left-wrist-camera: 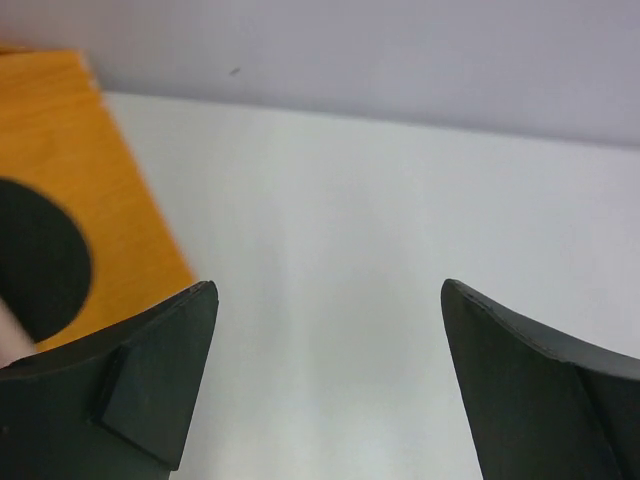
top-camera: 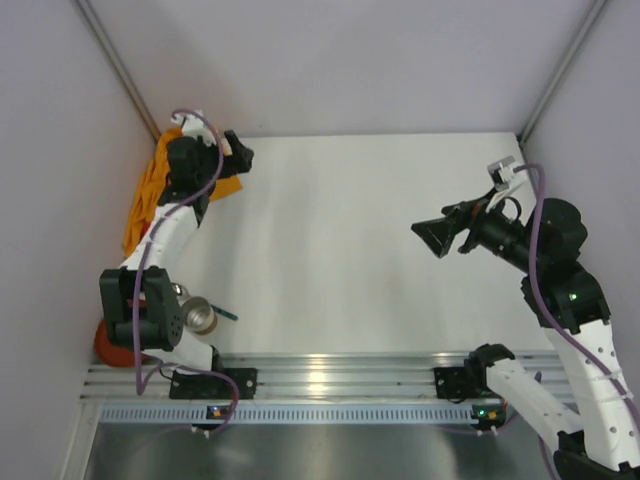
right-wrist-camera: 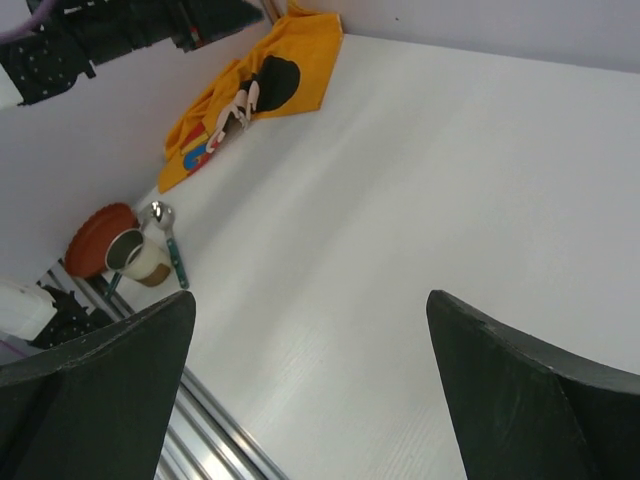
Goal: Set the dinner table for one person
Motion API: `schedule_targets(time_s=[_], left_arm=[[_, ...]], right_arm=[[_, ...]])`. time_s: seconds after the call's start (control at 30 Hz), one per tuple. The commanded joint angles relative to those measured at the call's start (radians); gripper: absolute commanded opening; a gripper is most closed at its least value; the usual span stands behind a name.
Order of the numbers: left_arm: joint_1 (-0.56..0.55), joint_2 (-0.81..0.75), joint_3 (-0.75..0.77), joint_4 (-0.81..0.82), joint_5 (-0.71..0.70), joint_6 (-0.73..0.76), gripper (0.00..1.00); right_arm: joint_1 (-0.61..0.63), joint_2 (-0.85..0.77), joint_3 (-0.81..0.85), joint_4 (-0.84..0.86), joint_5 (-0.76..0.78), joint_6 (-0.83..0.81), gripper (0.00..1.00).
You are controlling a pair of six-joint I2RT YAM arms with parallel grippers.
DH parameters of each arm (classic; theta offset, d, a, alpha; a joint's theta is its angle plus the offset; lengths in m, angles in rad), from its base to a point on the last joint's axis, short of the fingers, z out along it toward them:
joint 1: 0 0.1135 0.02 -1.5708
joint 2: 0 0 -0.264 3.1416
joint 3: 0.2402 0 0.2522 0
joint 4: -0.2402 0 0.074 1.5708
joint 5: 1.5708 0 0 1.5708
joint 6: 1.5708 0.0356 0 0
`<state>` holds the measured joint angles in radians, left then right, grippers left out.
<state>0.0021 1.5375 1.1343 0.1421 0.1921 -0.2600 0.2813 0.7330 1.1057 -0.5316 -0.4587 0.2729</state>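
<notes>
Over the dinner table point(top-camera: 330, 250), by the orange cloth point(left-wrist-camera: 60, 150), the left gripper point(left-wrist-camera: 328, 288) hangs spread and empty. The right gripper point(right-wrist-camera: 310, 297) gapes empty too.

Pale lilac walls point(top-camera: 350, 60) stand at nine, twelve and three o'clock around the matte white dinner table point(top-camera: 350, 250). Grey corner struts point(top-camera: 118, 65) rise at eleven and one. A ribbed aluminium rail point(top-camera: 330, 385) crosses six o'clock, glinting.
</notes>
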Motion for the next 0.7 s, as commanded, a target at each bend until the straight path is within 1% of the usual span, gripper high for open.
schedule_targets(time_s=[0.0,0.03,0.07,0.1,0.13,0.17,0.2,0.23,0.27,0.3,0.33,0.37,0.4,0.43,0.47,0.5,0.53,0.57,0.6,0.63,0.67], left_arm=[[0.048,0.026,0.21,-0.211,0.324,-0.341,0.98],[0.088,0.05,0.211,-0.002,0.402,-0.46,0.98],[0.104,0.065,0.19,0.189,0.591,-0.771,0.99],[0.113,0.116,0.13,0.397,0.633,-0.949,0.98],[0.119,0.154,0.11,0.632,0.647,-1.116,0.98],[0.119,0.2,0.105,0.971,0.635,-1.269,0.99],[0.119,0.258,0.117,1.13,0.635,-1.521,0.98],[0.115,0.364,0.183,1.204,0.636,-1.618,0.98],[0.113,0.406,0.221,1.273,0.662,-1.744,0.99],[0.11,0.441,0.27,1.275,0.673,-1.751,0.99],[0.108,0.422,0.283,1.19,0.697,-1.702,0.99],[0.107,0.379,0.288,0.972,0.72,-1.591,0.98],[0.104,0.254,0.356,0.355,0.646,-1.153,0.98],[0.073,0.206,0.445,-0.051,0.489,-0.878,0.98],[0.028,0.173,0.537,-0.31,0.304,-0.461,0.98],[-0.044,0.161,0.624,-0.61,0.114,-0.3,0.98],[-0.179,0.167,0.753,-0.681,-0.309,-0.188,0.99],[-0.216,0.176,0.778,-0.712,-0.4,-0.079,0.98],[-0.223,0.171,0.748,-0.726,-0.419,-0.096,0.99],[-0.19,0.164,0.708,-0.714,-0.422,-0.151,0.98],[-0.15,0.148,0.655,-0.679,-0.317,-0.262,0.98]], right_arm=[[0.012,-0.015,0.081,0.001,0.006,0.012,1.0],[0.012,-0.027,0.1,0.002,0.008,0.014,1.0],[0.01,-0.038,0.103,0.001,0.011,0.012,1.0],[0.01,-0.047,0.105,0.001,0.018,0.015,1.0],[0.01,-0.073,0.097,0.001,0.028,0.017,1.0],[0.01,-0.087,0.091,0.004,0.031,0.022,1.0],[0.009,-0.101,0.082,0.005,0.032,0.029,1.0],[0.012,-0.128,0.065,0.008,0.034,0.032,1.0],[0.01,-0.142,0.056,0.008,0.035,0.038,1.0],[0.01,-0.156,0.045,0.005,0.037,0.043,1.0],[0.01,-0.168,0.042,-0.002,0.04,0.046,1.0],[0.01,-0.19,0.04,-0.01,0.048,0.054,1.0],[0.01,-0.201,0.039,-0.014,0.058,0.058,1.0],[0.01,-0.216,0.037,-0.031,0.067,0.058,1.0],[0.01,-0.222,0.034,-0.037,0.074,0.06,1.0],[0.01,-0.228,0.033,-0.045,0.092,0.06,1.0],[0.01,-0.234,0.029,-0.056,0.097,0.057,1.0],[0.01,-0.234,0.026,-0.062,0.107,0.057,1.0],[0.01,-0.237,0.025,-0.065,0.11,0.055,1.0],[0.01,-0.238,0.02,-0.067,0.114,0.057,1.0],[0.01,-0.236,0.019,-0.068,0.112,0.057,1.0]])
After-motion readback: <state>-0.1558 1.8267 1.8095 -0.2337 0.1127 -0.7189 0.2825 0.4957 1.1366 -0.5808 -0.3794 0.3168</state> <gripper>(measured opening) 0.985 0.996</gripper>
